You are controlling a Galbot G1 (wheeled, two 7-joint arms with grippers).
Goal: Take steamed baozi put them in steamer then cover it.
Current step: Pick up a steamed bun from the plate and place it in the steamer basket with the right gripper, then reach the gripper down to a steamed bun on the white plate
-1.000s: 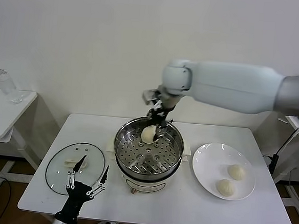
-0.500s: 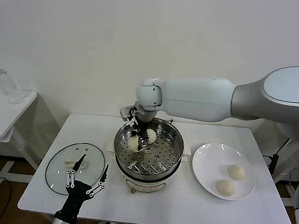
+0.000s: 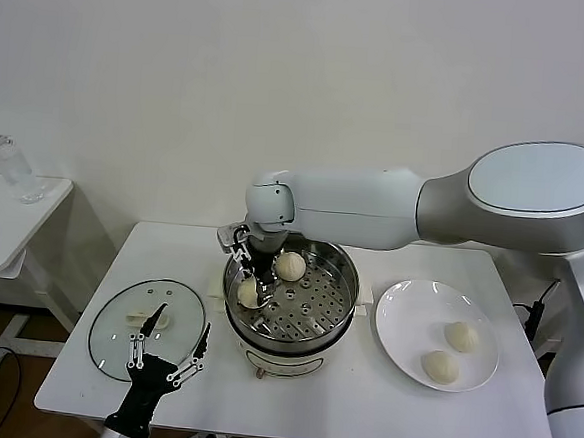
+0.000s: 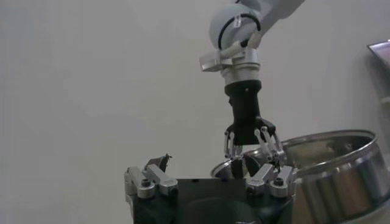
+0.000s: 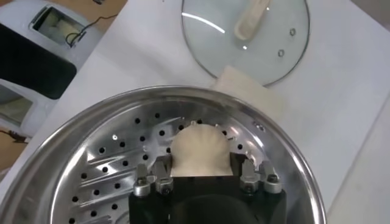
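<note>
The steamer (image 3: 344, 273) stands mid-table with two baozi inside. One baozi (image 3: 290, 266) lies toward the back. The other baozi (image 3: 248, 293) rests on the perforated tray at the pot's left side, between the parted jaws of my right gripper (image 3: 251, 296). In the right wrist view that baozi (image 5: 200, 149) sits on the holes just ahead of the right gripper (image 5: 201, 165), inside the steamer's wall (image 5: 286, 152). Two more baozi (image 3: 461, 336) (image 3: 441, 367) lie on the plate. The cover (image 3: 113, 342) lies flat at the left. My left gripper (image 3: 167, 363) waits open beside it.
The white plate (image 3: 405, 327) is right of the steamer. The pot's cream side handle sticks out between the pot and the cover (image 5: 268, 42). A side table with a glass jar (image 3: 13, 167) stands far left. The left wrist view shows the right gripper (image 4: 251, 152) over the pot.
My right gripper carried a baozi from the pot's back to its left side, lowered it onto the tray, and its jaws have parted. The left arm stayed still.
</note>
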